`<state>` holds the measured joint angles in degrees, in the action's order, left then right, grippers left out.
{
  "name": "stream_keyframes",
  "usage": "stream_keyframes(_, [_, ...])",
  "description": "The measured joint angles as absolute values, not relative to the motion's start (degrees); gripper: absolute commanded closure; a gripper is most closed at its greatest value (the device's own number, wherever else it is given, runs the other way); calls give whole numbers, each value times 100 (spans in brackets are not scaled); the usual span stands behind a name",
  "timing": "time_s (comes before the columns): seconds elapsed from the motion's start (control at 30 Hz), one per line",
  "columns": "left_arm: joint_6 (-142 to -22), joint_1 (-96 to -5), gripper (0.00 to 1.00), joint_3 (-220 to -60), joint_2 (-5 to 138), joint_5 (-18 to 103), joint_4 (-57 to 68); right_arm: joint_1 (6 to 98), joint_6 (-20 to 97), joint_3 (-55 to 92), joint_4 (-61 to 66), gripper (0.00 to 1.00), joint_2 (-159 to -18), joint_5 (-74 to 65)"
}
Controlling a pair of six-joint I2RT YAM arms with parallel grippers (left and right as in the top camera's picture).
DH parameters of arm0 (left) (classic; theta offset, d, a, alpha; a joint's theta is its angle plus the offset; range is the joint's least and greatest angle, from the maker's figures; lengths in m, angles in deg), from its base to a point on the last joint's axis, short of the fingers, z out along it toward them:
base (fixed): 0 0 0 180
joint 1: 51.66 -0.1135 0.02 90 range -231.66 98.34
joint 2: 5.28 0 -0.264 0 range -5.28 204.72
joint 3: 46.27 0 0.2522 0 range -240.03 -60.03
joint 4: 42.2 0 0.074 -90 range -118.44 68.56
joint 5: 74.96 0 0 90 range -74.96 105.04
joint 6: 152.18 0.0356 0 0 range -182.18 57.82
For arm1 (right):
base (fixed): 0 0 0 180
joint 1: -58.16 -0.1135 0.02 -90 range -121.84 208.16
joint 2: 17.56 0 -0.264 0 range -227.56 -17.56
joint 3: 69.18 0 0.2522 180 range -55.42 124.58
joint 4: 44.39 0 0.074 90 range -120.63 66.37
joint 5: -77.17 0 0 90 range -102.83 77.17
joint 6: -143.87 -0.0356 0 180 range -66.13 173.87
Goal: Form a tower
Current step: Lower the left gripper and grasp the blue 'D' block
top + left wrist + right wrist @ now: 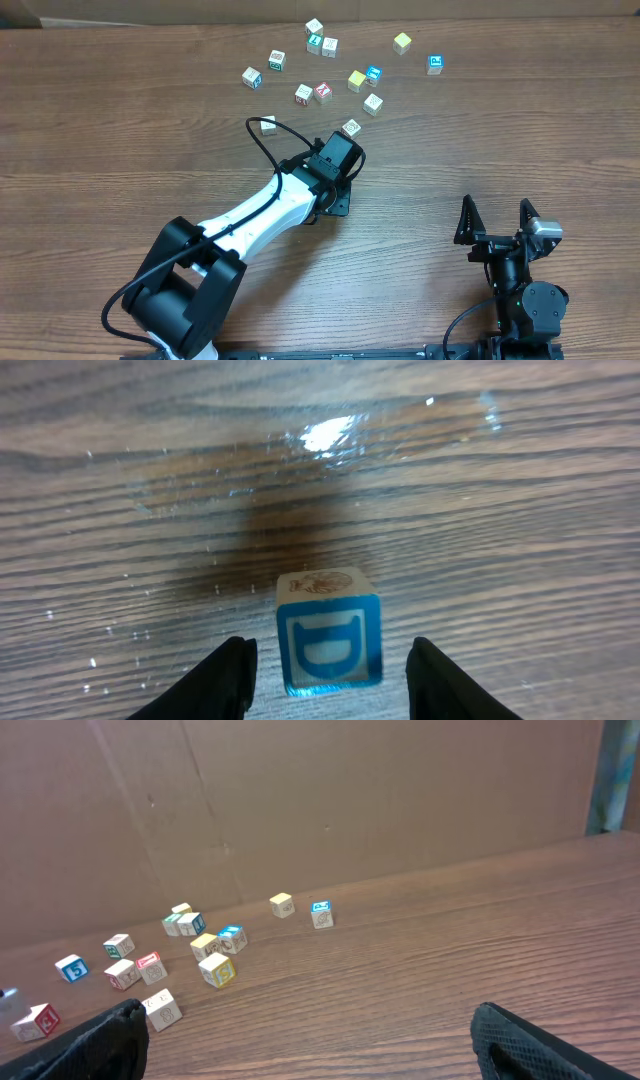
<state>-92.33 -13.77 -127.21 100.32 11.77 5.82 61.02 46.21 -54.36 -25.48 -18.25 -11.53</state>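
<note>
Brown wood-grain table (100,130), cardboard wall (350,790) behind, scattered letter cubes (322,92)

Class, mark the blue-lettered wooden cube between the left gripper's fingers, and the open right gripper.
Blue-lettered wooden cube (330,645), left wrist view, on its blue-printed front face.
Right gripper (495,203), overhead view, midway between its fingertips.

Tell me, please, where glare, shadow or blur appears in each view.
Left wrist: a white glare patch on the table, a dark shadow behind the blue D cube, and the left fingers look soft-edged. Right wrist: the right fingers are dark and blurred; the loose cubes are small but clear. Overhead: even light, only faint shadows, no glare.
</note>
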Motion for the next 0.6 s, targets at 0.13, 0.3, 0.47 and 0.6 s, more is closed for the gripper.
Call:
stream_keyframes(0.13, [-9347,-1377,63,-12721,10196,1149,560,6102,4619,-5436,-2548,0,-1825,-1153])
stream_keyframes(0.3, [-9413,-1377,67,-12725,10220,1112,405,6102,4621,-5436,-2548,0,-1825,-1153])
stream_keyframes(0.47, [-9487,-1377,68,-12725,10220,1005,357,6102,4621,-5436,-2546,0,-1825,-1151])
stream_keyframes(0.6, [-9544,-1377,72,-12725,10220,897,320,6102,4621,-5436,-2550,0,-1825,-1153])
